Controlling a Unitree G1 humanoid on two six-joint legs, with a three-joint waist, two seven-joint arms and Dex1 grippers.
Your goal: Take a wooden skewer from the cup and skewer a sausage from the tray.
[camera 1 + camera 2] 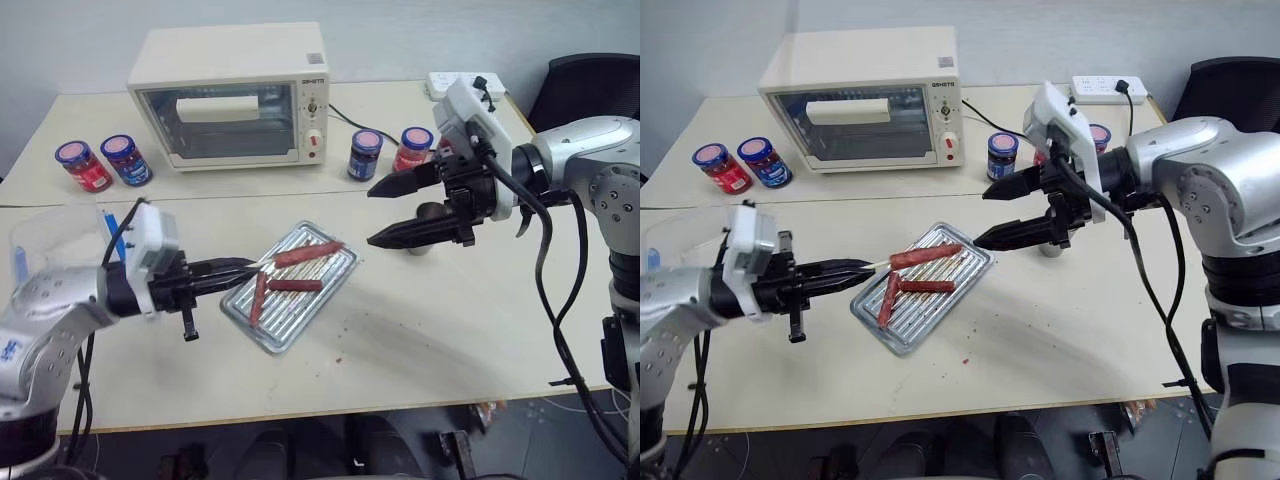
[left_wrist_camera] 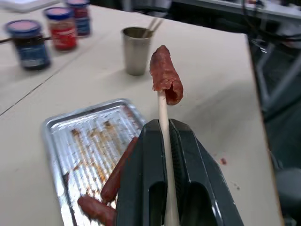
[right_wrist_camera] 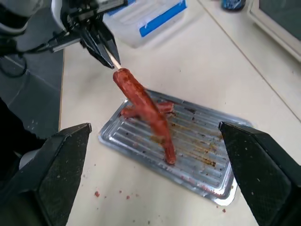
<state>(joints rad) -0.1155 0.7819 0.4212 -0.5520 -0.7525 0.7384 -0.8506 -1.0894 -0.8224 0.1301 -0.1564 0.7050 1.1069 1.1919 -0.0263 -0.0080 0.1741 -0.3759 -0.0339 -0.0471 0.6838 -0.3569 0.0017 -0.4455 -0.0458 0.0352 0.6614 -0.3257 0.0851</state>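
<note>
Clamping the wooden skewer (image 2: pixel 163 122), the left end effector (image 1: pixel 243 267) carried its sausage (image 3: pixel 143 111) over the tray (image 1: pixel 300 315), while the right end effector (image 1: pixel 400 210) gaped wide, empty.

Even, soft light falls from above on my worktop (image 1: pixel 430 330), bright enough and without hard shadows. Below my left claw (image 1: pixel 240 268) lies only a faint shade. The tray (image 1: pixel 285 330) just ahead of it throws pale glare off its ribs. Seen from my left wrist, that claw's fingers (image 2: pixel 141 188) are sharp close up, and the far edge goes soft.
</note>
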